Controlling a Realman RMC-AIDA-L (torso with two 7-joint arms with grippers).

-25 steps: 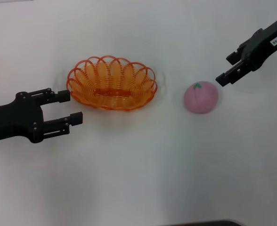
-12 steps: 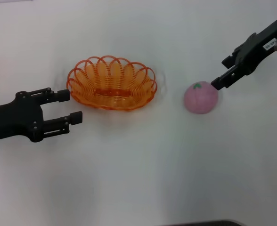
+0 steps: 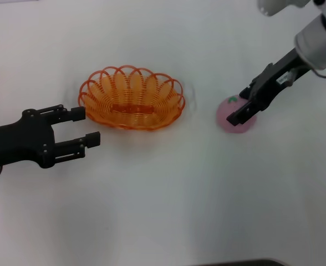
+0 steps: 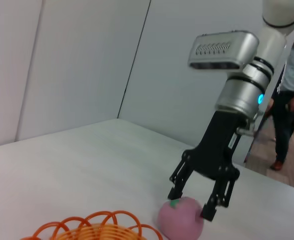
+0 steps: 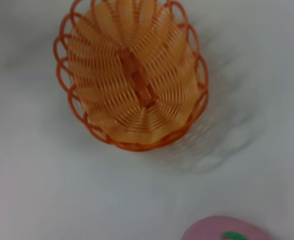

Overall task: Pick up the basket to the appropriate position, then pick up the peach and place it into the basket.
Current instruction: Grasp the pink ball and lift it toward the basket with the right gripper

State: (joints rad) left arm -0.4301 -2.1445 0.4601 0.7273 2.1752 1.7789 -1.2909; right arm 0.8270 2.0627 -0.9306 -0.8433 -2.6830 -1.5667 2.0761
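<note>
The right claw hangs open, straddling the peach, which looks soft and light; gripping its widest middle seems safest. The left claw, open, waits beside the basket.

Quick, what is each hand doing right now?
Left hand: open, empty, beside the basket.
Right hand: open, straddling the peach.

White table with orange wire basket and, well apart, apparently resting, pink peach
</note>
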